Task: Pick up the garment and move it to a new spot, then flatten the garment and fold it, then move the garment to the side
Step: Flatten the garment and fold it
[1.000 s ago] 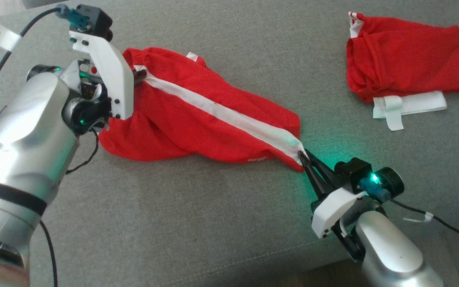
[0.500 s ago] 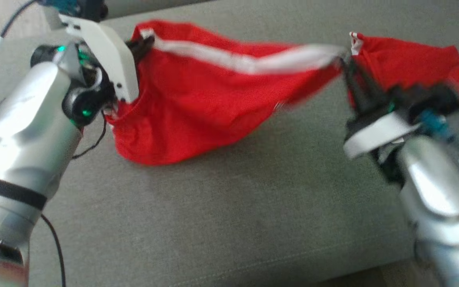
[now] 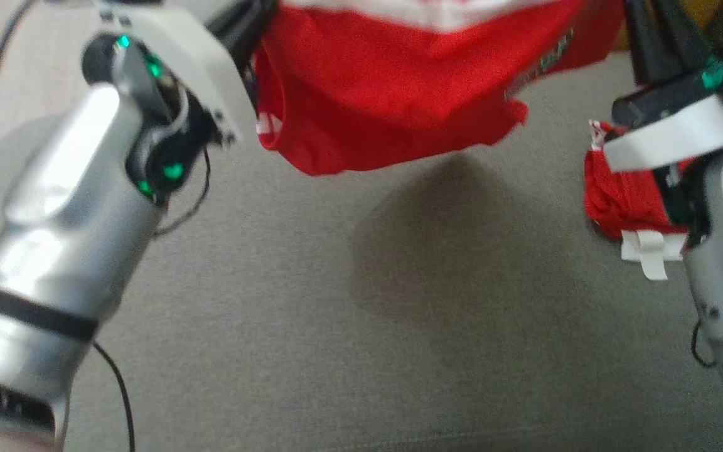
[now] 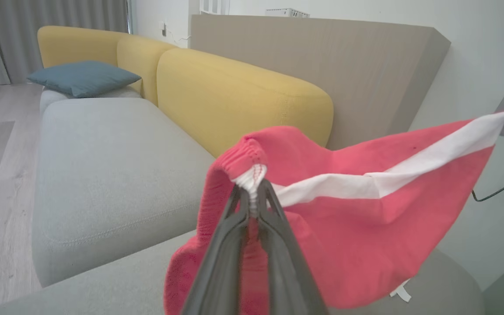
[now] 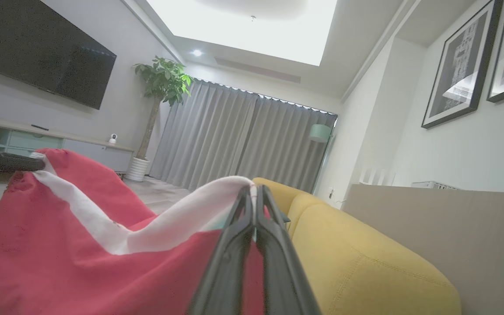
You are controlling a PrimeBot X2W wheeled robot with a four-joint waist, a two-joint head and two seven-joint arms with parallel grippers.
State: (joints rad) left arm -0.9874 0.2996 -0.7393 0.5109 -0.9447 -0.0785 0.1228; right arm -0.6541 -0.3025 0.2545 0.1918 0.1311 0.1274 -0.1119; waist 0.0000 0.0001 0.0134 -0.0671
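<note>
Pinching red garment (image 3: 399, 94) aloft: left gripper (image 4: 252, 192), right gripper (image 5: 254, 192); second garment (image 3: 625, 194) on cushion (image 3: 336, 314)

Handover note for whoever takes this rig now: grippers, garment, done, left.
Left gripper: shut on the red garment, waistband corner.
Right gripper: shut on its white stripe, other end.
Garment hangs stretched between them above the grey sofa cushion; a second red garment lies on it, right side.
Done: pick-up. Left: set down at new spot, flatten, fold, move aside.
</note>
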